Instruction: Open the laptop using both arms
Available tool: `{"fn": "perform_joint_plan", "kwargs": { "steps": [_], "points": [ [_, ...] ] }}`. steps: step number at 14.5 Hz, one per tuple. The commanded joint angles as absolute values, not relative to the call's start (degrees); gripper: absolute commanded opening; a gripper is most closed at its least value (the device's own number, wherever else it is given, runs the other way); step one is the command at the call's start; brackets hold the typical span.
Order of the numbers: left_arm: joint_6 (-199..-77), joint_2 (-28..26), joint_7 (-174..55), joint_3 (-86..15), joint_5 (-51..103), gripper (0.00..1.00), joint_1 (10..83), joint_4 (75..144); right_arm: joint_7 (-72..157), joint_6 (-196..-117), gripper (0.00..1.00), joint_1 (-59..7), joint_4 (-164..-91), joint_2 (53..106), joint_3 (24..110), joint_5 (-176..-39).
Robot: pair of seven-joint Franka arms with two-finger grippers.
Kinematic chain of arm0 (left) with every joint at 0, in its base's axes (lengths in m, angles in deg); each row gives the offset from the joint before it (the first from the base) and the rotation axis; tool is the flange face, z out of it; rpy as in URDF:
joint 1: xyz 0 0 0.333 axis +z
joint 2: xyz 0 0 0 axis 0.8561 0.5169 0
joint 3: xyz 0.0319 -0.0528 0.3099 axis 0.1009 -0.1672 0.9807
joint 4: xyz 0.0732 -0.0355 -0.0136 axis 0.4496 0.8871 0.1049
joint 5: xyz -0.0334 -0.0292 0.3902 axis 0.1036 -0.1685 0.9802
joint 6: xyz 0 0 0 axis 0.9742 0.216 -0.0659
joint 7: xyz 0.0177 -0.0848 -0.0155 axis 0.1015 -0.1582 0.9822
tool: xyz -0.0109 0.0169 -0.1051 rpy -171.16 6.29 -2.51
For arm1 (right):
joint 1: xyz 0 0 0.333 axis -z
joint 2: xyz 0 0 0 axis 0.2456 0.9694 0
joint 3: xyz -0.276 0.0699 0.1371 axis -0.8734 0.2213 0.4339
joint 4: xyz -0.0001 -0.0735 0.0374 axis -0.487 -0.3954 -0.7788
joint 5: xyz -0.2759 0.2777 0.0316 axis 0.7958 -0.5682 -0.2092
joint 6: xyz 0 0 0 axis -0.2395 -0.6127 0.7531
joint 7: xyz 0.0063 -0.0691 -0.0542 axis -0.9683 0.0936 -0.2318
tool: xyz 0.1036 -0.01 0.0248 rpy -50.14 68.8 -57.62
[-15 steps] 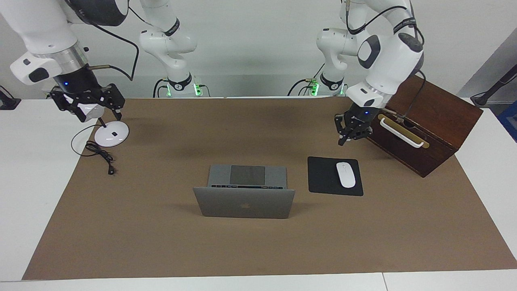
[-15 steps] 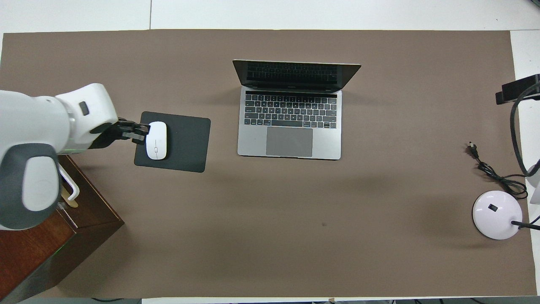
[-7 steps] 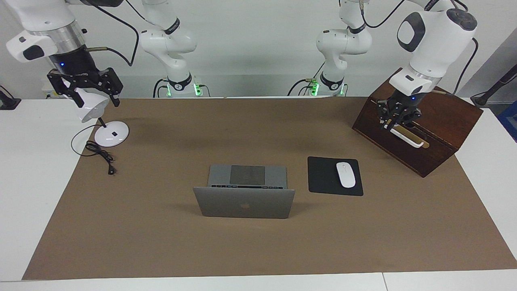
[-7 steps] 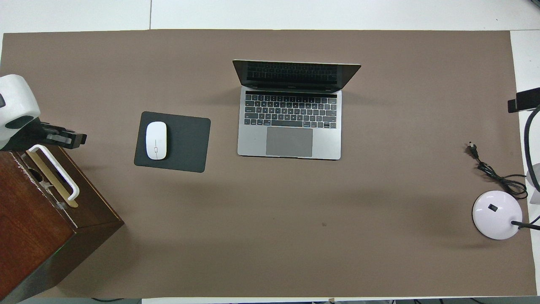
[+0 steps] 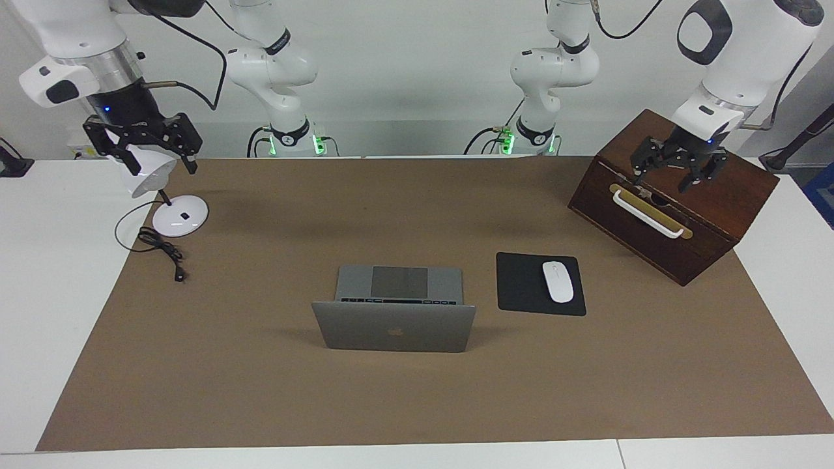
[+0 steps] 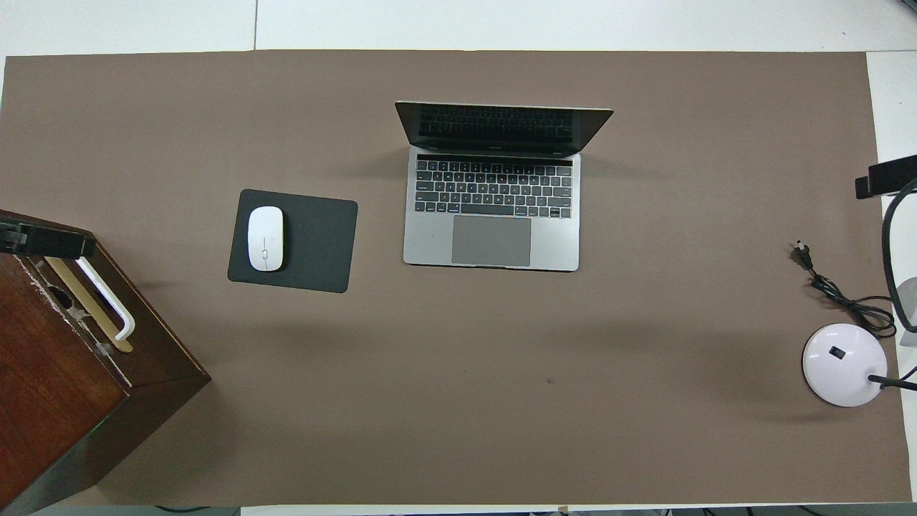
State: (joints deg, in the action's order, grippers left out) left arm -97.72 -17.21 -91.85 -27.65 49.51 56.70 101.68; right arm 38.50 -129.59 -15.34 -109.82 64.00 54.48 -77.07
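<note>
The silver-grey laptop [image 5: 394, 329] stands open in the middle of the brown mat, its lid upright and its keyboard deck [image 6: 494, 215] flat toward the robots. Neither arm touches it. My left gripper [image 5: 677, 174] hangs open over the top of the wooden box [image 5: 677, 215] at the left arm's end, with nothing between its fingers. At the right arm's end, my right gripper [image 5: 142, 148] hovers open just above the white lamp head [image 5: 148, 177], holding nothing.
A white mouse [image 6: 265, 238] lies on a black mouse pad [image 6: 315, 244] between the laptop and the box. The lamp's round base [image 6: 844, 364] and its black cord [image 6: 838, 294] sit at the right arm's end. The box has a white handle [image 5: 648, 215].
My left gripper rose from beside the mouse pad, swung over the wooden box and opened. My right gripper lifted a little above the lamp head. The laptop stayed still.
</note>
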Motion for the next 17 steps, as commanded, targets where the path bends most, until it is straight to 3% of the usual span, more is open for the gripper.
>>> {"fn": "perform_joint_plan", "kwargs": {
  "steps": [1,9,17],
  "points": [
    [-93.5,-17.3,-89.5,-28.3,52.9,1.0,56.7,98.6,37.8,-130.8,1.0,-15.1,-111.8,62.6,54.4,-77.8],
    [-90.0,-17.5,-80.3,-28.0,54.0,1.0,56.5,97.9,37.8,-131.1,1.0,-15.1,-112.0,63.1,54.4,-77.8],
    [-89.6,-17.3,-80.4,-29.3,53.7,1.0,58.6,98.0,37.6,-136.1,1.0,-15.3,-118.8,64.3,54.3,-78.2]
  ]
}}
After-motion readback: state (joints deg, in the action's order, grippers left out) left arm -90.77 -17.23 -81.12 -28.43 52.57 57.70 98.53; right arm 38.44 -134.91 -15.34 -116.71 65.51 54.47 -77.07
